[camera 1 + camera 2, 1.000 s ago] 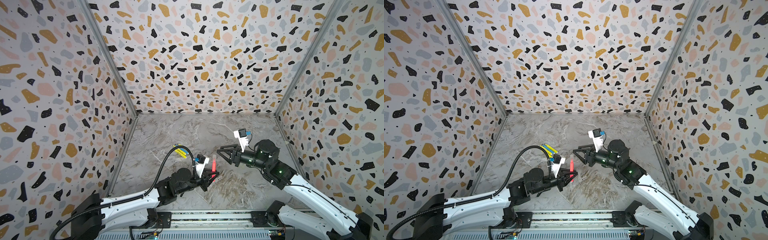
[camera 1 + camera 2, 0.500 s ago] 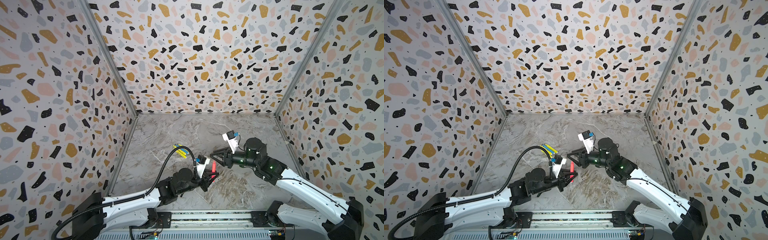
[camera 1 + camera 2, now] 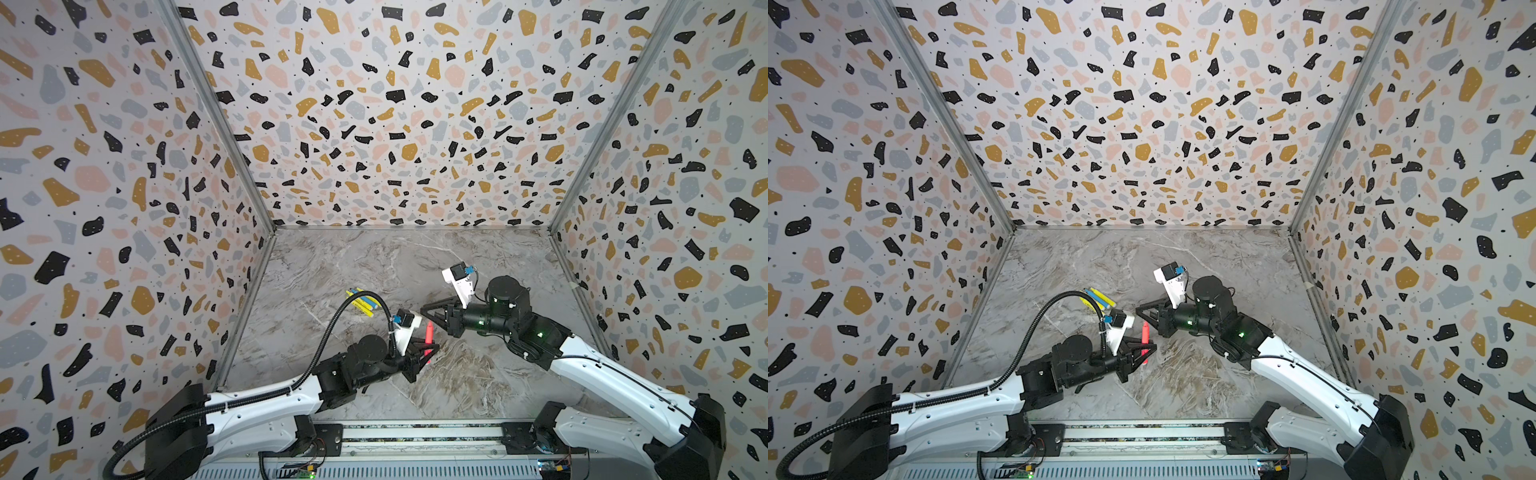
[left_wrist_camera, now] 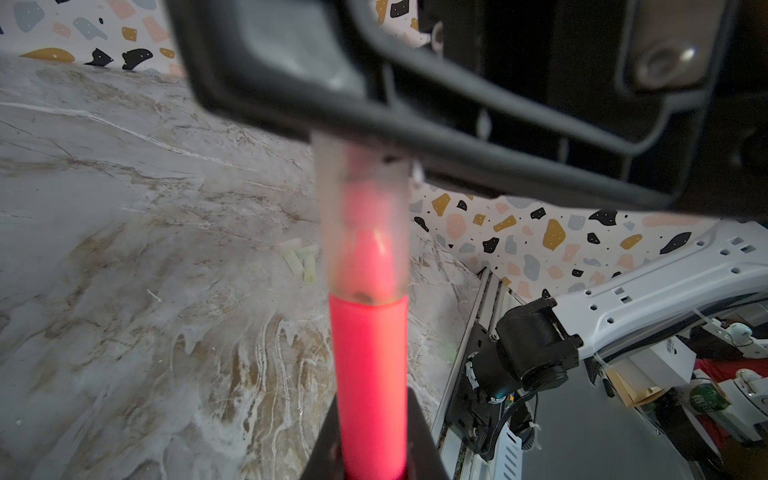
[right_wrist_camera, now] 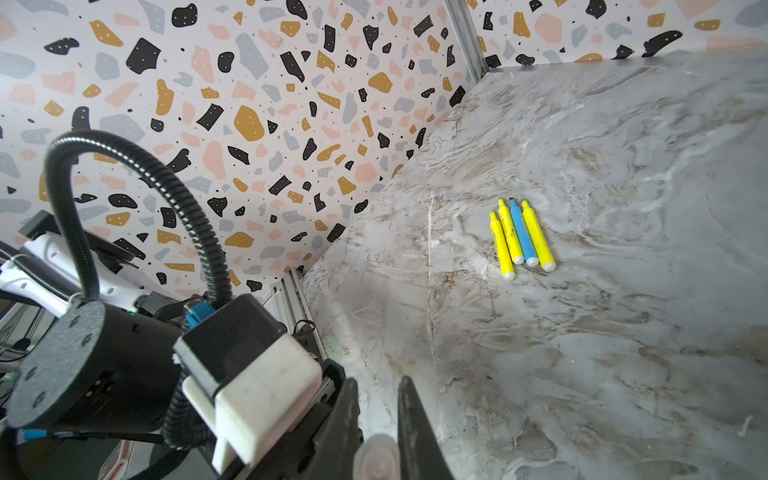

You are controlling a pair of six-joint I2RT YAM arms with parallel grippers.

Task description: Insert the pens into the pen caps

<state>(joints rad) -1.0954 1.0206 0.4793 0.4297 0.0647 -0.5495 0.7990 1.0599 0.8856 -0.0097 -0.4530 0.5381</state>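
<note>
Both top views show the left gripper point(image 3: 428, 349) pinching the upright pink pen point(image 3: 428, 334) near mid-worktop point(image 3: 478, 386), the right gripper point(image 3: 430, 312) just above its tip. Yellow and blue pens point(image 3: 1098, 300) lie far-left of them. Left wrist view alone reveals a clear cap point(image 4: 361, 224) over the pink tip, reaching up between the right gripper's pressed-together jaws, and loose caps point(image 4: 300, 257) lying beyond. Right wrist view counts three yellow pens point(image 5: 503, 245) and one blue point(image 5: 521, 237), side by side and uncapped.
</note>
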